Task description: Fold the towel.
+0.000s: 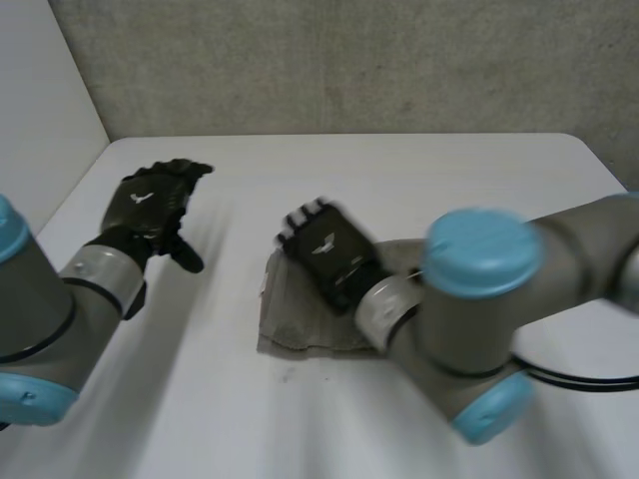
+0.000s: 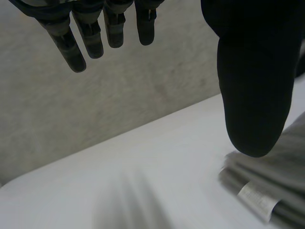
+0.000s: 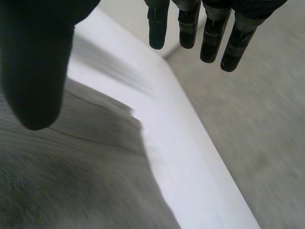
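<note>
White table [image 1: 399, 170], smooth and matte. The right arm [image 1: 479, 299] sweeps across and hides the towel's right part. The towel [image 1: 300, 319], grey, ribbed and folded flat in layers, lies mid-table. The right hand [image 1: 324, 249] is over its far left corner, fingers straight and apart from the thumb, gripping nothing; touching or not, hard to tell. The left hand [image 1: 150, 205] is well left, fingers loose, spread from the thumb. A small white tag [image 2: 257, 198] sits on the towel's edge.

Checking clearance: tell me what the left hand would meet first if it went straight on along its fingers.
Probably the grey wall: the left hand points straight fingers over bare table toward it. The towel lies aside, by the thumb. Depth is unclear.
</note>
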{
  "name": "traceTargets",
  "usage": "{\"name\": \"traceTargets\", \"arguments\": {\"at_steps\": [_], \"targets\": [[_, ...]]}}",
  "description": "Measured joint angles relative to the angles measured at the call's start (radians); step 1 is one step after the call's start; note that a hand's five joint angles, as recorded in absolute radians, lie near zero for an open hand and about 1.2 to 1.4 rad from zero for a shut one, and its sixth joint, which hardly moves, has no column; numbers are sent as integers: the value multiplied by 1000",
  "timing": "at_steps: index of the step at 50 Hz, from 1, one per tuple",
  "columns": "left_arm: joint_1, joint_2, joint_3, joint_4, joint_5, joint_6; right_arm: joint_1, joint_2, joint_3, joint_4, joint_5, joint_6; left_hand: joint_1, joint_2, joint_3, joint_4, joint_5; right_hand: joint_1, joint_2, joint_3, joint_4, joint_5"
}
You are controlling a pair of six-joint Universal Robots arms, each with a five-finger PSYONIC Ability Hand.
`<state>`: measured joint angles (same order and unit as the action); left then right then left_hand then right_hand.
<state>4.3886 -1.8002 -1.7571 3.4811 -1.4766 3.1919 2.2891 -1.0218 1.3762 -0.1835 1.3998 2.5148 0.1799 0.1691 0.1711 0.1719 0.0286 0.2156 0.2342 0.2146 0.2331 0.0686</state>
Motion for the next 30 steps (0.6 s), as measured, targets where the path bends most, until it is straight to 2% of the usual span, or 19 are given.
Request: {"name": "traceTargets", "arguments": {"at_steps": [5,8,9,18,21,23,25,27,30], "targets": [[-106,-74,94,-1,-7,-1,-151,-137,122,64,-10,197,0,1,0,0,0,0,0,0,0,-2],[-143,-112,134,-3,-10,-1,-210,-165,177,84,-30,241,0,2,1,0,0,0,0,0,0,-2],[-180,-157,178,-7,-11,-2,-270,-184,235,98,-58,265,0,2,1,0,0,0,0,0,0,-4],[-280,-350,307,-29,-36,23,-480,-220,460,85,-145,212,0,6,3,2,0,0,2,4,1,-4],[-293,-383,314,-33,-58,53,-518,-217,500,64,-150,185,1,6,3,2,0,92,122,131,117,107],[-308,-404,311,-34,-82,94,-543,-208,521,43,-149,164,0,6,3,2,0,437,542,554,514,481],[-313,-408,308,-34,-91,110,-550,-204,526,34,-148,158,0,6,3,2,0,437,542,554,514,481],[-333,-416,292,-37,-120,157,-568,-191,529,0,-142,136,0,4,2,0,0,683,912,955,941,882],[-341,-413,282,-40,-129,169,-570,-188,522,-15,-139,127,0,4,1,0,0,685,912,962,948,886]]}}
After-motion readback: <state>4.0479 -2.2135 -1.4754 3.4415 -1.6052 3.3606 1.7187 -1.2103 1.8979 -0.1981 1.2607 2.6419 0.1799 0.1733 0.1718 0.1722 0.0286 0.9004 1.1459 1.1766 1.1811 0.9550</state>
